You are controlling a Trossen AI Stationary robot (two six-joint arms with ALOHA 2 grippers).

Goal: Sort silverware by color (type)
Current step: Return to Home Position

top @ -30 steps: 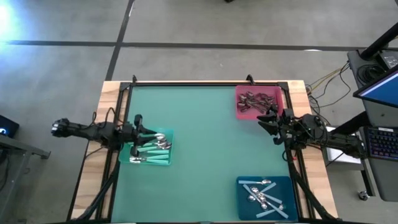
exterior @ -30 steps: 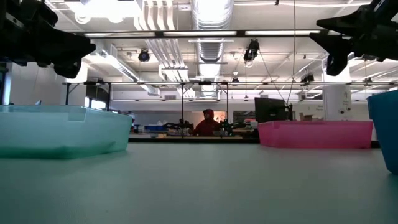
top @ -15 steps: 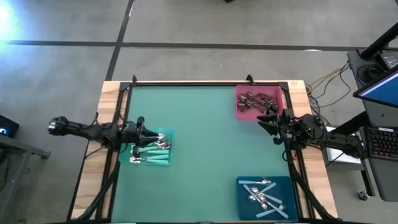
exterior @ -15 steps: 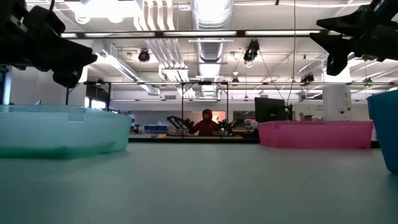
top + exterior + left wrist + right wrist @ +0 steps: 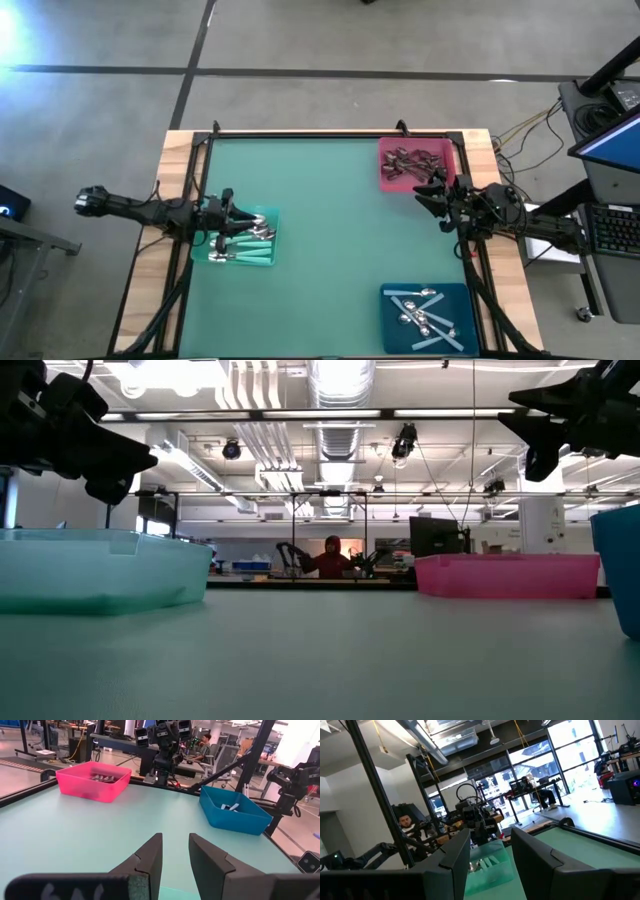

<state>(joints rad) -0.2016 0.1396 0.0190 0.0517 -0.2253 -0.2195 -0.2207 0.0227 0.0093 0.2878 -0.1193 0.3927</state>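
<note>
The spoons lie sorted in three trays. Teal-handled spoons [image 5: 245, 245] fill the teal tray [image 5: 262, 215] at the table's left. Dark spoons [image 5: 408, 160] sit in the pink tray [image 5: 384, 150] at the far right corner. Pale blue spoons [image 5: 425, 312] lie in the blue tray [image 5: 390, 325] at the near right. My left gripper [image 5: 240, 213] [image 5: 175, 837] hovers mostly closed and empty over the teal tray's far left corner. My right gripper [image 5: 428, 192] [image 5: 491, 832] hangs partly open and empty above the table, just near of the pink tray.
The green mat [image 5: 320, 220] between the trays is bare. A black frame [image 5: 300, 133] and wooden border run round the table. Across the table the left wrist view shows the right arm [image 5: 160, 740]. A person [image 5: 330, 555] sits in the room beyond.
My left arm has dipped a little, and its gripper shows slightly lower over the teal tray in the low view. The right arm and the spoons have kept still.
</note>
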